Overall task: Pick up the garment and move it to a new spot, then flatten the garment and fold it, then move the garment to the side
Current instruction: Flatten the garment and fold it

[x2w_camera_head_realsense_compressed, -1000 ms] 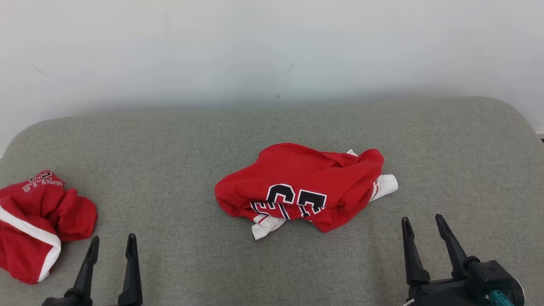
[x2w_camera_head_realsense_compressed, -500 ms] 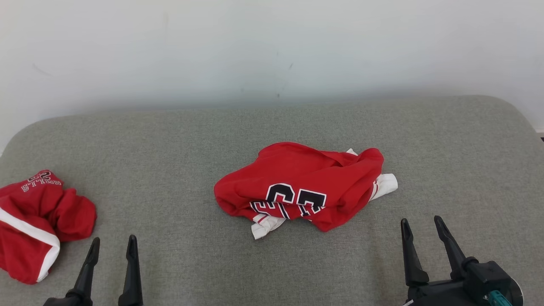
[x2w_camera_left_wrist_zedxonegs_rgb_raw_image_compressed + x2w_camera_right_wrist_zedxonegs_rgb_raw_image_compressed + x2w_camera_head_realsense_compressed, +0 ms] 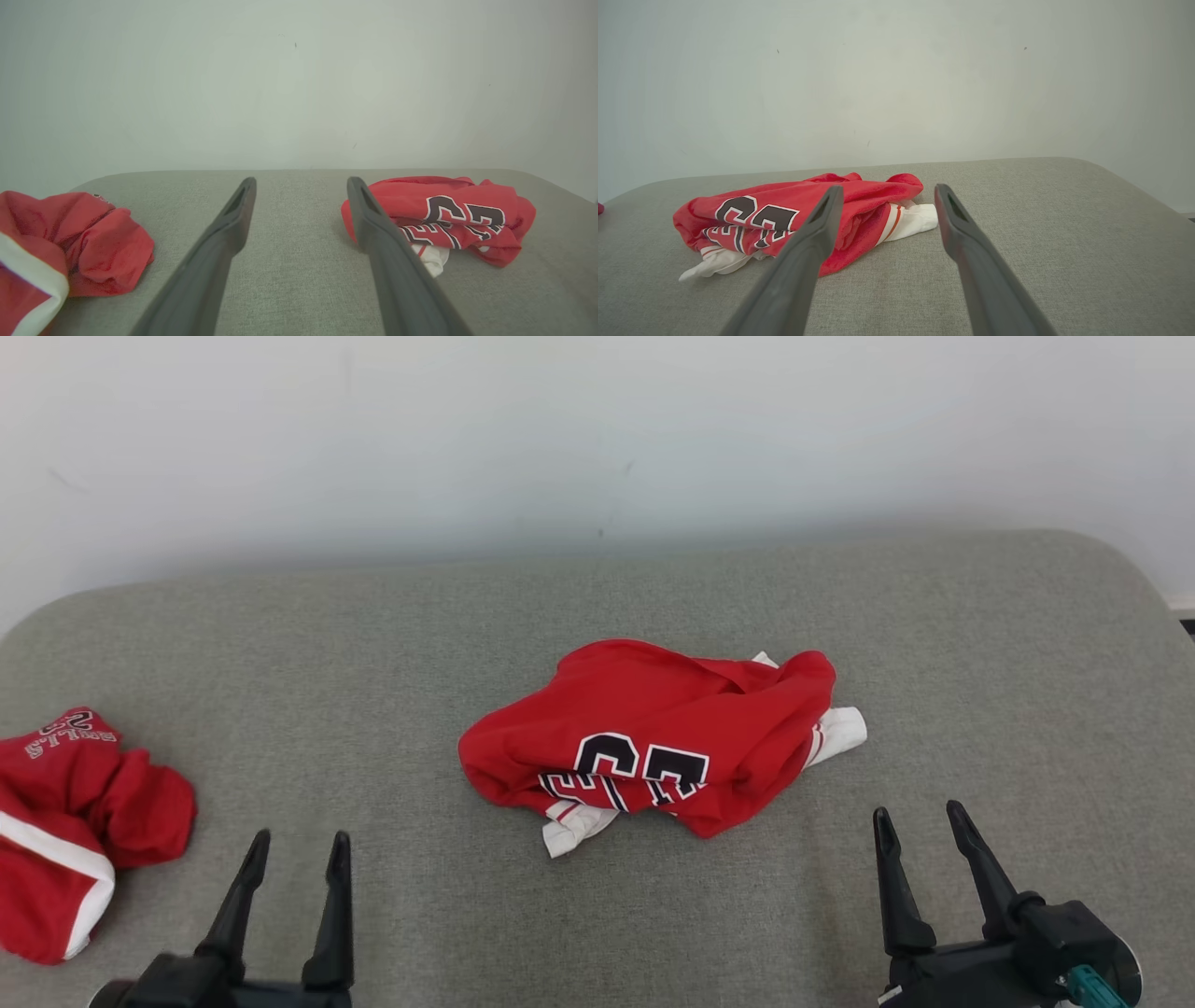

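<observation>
A pale wall [image 3: 597, 429] is rising behind everything, and a wide grey padded surface [image 3: 373, 644] with rounded corners is spreading out in front of it. The red shirt [image 3: 653, 728] is lying crumpled near the middle of that surface. It is bunched into a loose heap, with black numbers edged in white facing up and white sleeve ends poking out at its near left and right edges. A second red garment [image 3: 75, 803] with a white stripe is sitting in a wad at the left edge of the surface, well apart from the shirt. The left gripper [image 3: 301, 837] is hovering low at the near left, between the two pieces of clothing, its two dark fingers standing wide apart and gripping nothing. The right gripper [image 3: 917, 810] is hovering at the near right, just off the shirt's right end — its fingers are likewise spread, holding nothing, and pointing toward the wall. Neither gripper is touching any cloth.
</observation>
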Robot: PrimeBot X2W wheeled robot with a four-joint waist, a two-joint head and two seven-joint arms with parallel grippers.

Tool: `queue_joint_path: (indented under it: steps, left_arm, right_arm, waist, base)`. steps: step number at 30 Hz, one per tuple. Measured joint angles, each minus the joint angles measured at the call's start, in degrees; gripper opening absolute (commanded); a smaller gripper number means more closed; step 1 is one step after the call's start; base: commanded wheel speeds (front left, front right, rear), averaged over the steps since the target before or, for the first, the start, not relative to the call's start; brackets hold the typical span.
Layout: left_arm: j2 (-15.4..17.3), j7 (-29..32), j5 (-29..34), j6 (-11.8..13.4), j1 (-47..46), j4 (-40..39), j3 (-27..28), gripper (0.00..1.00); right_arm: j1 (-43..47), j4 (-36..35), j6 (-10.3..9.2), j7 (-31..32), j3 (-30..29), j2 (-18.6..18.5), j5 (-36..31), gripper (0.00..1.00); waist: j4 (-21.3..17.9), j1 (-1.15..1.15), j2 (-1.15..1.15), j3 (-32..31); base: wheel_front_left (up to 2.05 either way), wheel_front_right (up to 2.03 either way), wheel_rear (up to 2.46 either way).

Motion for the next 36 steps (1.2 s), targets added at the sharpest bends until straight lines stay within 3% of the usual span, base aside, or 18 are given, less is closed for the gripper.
queue_joint_path:
  steps: [20, 33, 35, 36]
  left_arm:
    - [3.35, 0.0, -5.76, -0.09, -17.61, 19.97, -23.13, 1.0]
    - [2.5, -0.01, -6.32, -0.1, -25.06, 33.63, -27.74, 1.0]
    - [2.03, 0.0, -6.38, -0.1, -26.13, 35.29, -27.2, 0.4]
    - [1.76, -0.01, -6.37, -0.1, -26.79, 36.06, -26.92, 0.0]
  right_arm:
    - [-3.27, -0.12, 0.0, 0.0, 0.74, 0.05, 1.54, 1.0]
    - [-4.77, -0.25, 0.0, 0.0, 0.89, 0.07, 1.23, 1.0]
    - [-5.03, -0.21, 0.0, 0.0, 0.93, 0.07, 0.92, 1.0]
    - [-5.07, -0.2, 0.0, 0.0, 0.93, 0.07, 0.9, 1.0]
  waist:
    - [-6.58, 0.01, 0.0, 7.02]
    - [-9.53, 0.01, 0.0, 9.78]
    - [-9.69, 0.01, 0.01, 9.85]
    - [-9.68, 0.01, 0.01, 9.84]
  base:
    - [0.0, 0.0, 0.0]
    - [0.0, 0.0, 0.0]
    - [0.0, 0.0, 0.0]
    - [0.0, 0.0, 0.0]
